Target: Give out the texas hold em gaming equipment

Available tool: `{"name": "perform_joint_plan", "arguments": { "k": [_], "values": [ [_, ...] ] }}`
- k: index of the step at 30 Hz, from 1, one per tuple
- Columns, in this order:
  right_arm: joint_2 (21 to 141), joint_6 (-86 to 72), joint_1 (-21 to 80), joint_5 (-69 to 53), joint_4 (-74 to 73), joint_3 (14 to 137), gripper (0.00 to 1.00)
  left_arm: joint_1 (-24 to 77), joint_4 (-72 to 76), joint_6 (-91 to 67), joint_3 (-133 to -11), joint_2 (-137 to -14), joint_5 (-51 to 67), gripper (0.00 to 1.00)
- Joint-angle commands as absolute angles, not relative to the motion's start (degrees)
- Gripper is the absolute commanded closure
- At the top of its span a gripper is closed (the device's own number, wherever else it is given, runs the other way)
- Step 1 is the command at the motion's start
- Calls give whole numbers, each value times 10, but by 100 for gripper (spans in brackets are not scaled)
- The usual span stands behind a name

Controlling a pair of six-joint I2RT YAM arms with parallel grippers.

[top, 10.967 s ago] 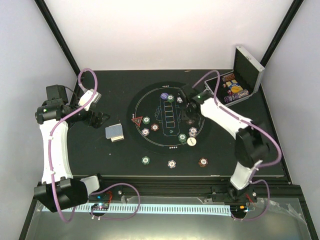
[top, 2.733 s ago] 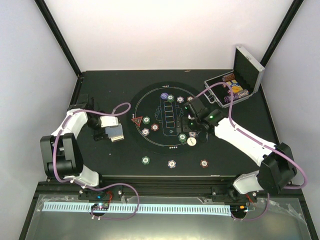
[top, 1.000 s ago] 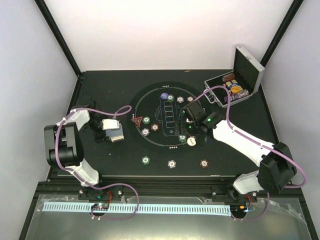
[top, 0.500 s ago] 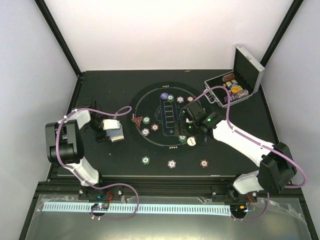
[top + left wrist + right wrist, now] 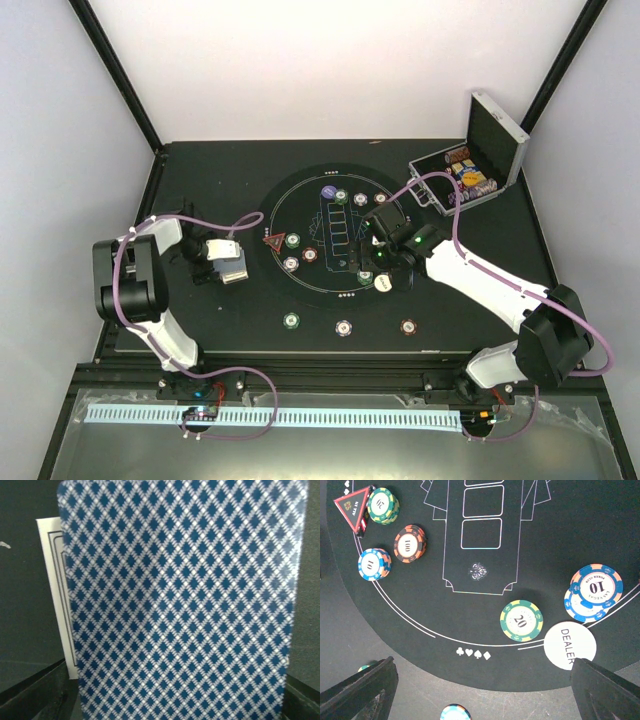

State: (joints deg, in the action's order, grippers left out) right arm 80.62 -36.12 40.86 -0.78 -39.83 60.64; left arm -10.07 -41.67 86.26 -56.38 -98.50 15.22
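Observation:
A deck of blue diamond-backed playing cards (image 5: 180,600) fills the left wrist view, with a white card (image 5: 50,590) poking out on its left. My left gripper (image 5: 170,700) stands open astride the deck (image 5: 232,266); its fingers sit by the card's side edges, and contact cannot be told. My right gripper (image 5: 485,690) hovers open and empty over the mat's near rim. Ahead of it lie a green 20 chip (image 5: 521,621), the white DEALER button (image 5: 569,645) and stacked blue 10 chips (image 5: 596,587). Farther left are a red triangle marker (image 5: 355,507) and green (image 5: 383,504), red (image 5: 410,543) and blue (image 5: 374,563) chips.
The round black mat (image 5: 300,290) with white outlines covers the table's middle. Three chips lie off it near the front edge (image 5: 291,321), (image 5: 343,328), (image 5: 407,326). The open silver case (image 5: 470,175) with more chips stands at the back right. A purple button (image 5: 327,192) sits at the mat's far side.
The left gripper has settled lower over the deck and its jaws have narrowed a little. The right arm and the chips have barely moved.

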Motion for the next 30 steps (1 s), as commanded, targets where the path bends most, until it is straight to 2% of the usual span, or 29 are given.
{"name": "perform_joint_plan", "arguments": {
  "k": [1, 18, 20, 23, 27, 30],
  "values": [
    [807, -361, 414, -17, -400, 624, 3, -100, -429, 865, -591, -1003, 157, 12],
    [813, -365, 415, -39, -388, 621, 6, -100, -441, 879, -587, -989, 159, 38],
    [812, -366, 416, -42, -385, 619, 6, -100, -439, 878, -586, -988, 159, 43],
    [812, -366, 417, -44, -383, 619, 6, -100, -436, 878, -581, -985, 161, 57],
    [812, -367, 418, -47, -381, 617, 7, -100, -425, 881, -570, -979, 161, 65],
    [811, -368, 418, -53, -376, 616, 7, -101, -419, 876, -568, -976, 159, 77]
  ]
}}
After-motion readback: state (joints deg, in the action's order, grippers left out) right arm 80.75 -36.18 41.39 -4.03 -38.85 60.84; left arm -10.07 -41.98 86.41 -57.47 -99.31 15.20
